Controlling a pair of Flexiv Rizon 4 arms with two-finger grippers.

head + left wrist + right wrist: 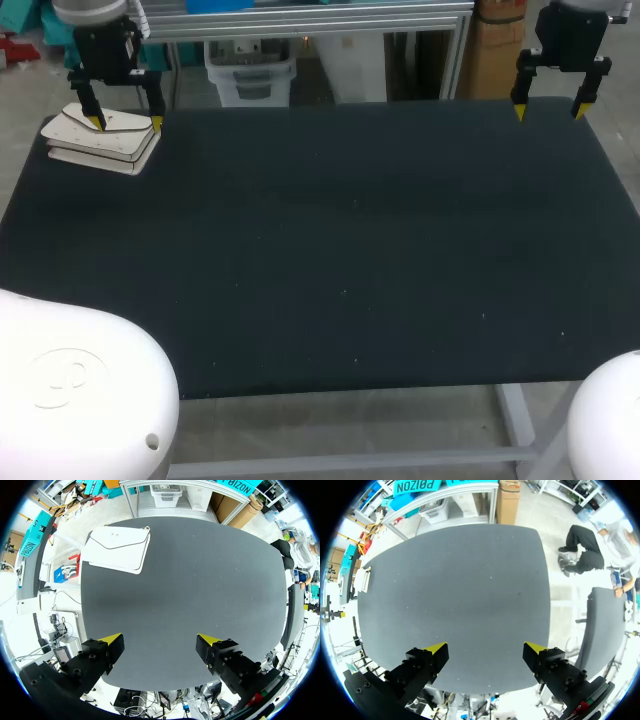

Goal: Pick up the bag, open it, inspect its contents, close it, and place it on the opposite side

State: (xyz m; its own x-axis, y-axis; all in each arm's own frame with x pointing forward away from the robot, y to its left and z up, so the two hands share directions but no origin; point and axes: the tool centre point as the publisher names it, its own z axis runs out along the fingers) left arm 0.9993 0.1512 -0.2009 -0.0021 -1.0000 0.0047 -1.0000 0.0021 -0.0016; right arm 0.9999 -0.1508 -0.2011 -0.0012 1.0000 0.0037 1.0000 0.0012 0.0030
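A flat white bag [100,140] with a flap lies closed on the black table [340,250] at its far left corner. My left gripper [125,122] hangs high over the left part of the table, open and empty. In the left wrist view the bag [117,547] lies well ahead of the open gripper [160,645], off toward one finger's side, with nothing between the fingers. My right gripper [548,108] hangs open and empty above the right part of the table. From the right wrist view the bag [366,578] shows small at the table's left edge, a long way from that gripper [486,650].
The dark tabletop [190,595] carries nothing else besides the bag. Its edges show all round in both wrist views. Two white rounded robot covers [70,390] fill the near corners of the head view.
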